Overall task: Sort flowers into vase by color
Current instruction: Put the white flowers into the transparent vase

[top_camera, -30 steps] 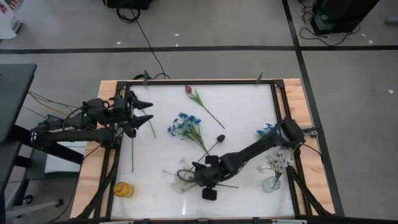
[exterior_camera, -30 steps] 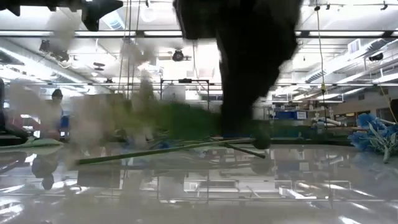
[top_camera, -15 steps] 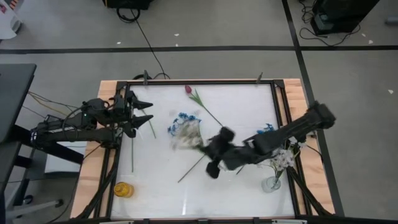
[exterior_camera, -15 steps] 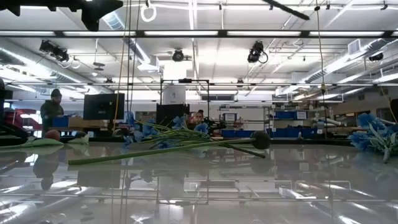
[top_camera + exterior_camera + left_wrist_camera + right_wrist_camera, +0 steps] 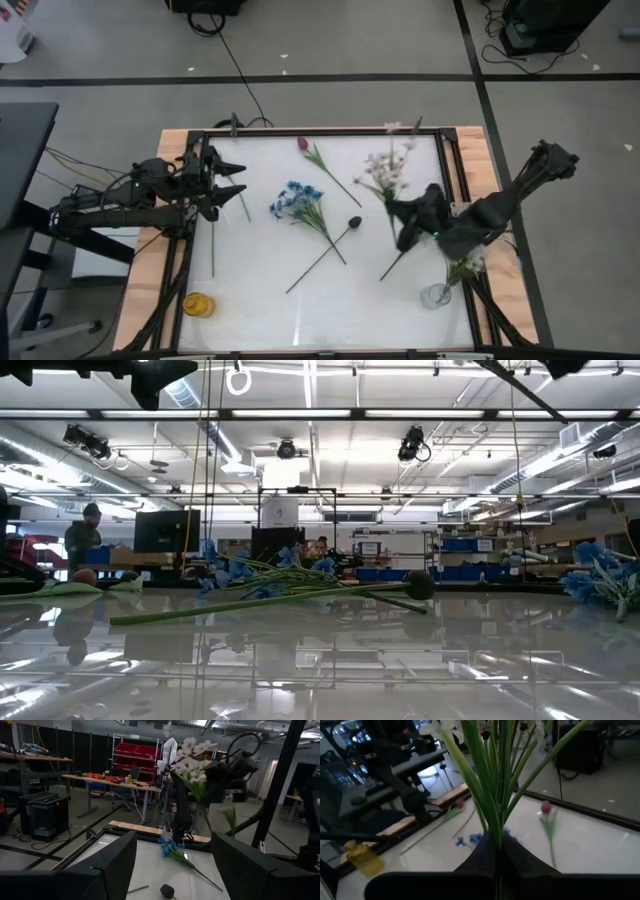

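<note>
My right gripper (image 5: 402, 214) is shut on a white spray (image 5: 385, 165) and hovers over the table's right half, near the glass vase (image 5: 436, 295) that holds pale blossoms (image 5: 462, 266). On the table lie a blue bunch (image 5: 298, 204), a red-purple tulip (image 5: 303, 144) and a blackish bud (image 5: 354, 222) on its long stem. A bare green stem (image 5: 212, 250) lies near the left edge. My left gripper (image 5: 238, 178) waits open at the table's left side, touching nothing. My right gripper pinches the white spray's bundled green stems (image 5: 495, 837) between its two fingers, about midway along them. The spray is lifted clear of the table and stands nearly upright. Its blossoms (image 5: 192, 759) are above the fingers and its stem end (image 5: 383, 275) is below.
A yellow vase (image 5: 198, 305) stands at the near left corner. Another blue bunch (image 5: 600, 575) lies by the right edge. A dark frame (image 5: 320, 132) runs round the white tabletop. Bare tabletop shows along the near edge, between the two vases.
My right gripper rose from the near middle of the table and swung toward the right and far side. It carried the white spray up off the table and turned it from lying flat to nearly upright. The other flowers stayed where they were.
</note>
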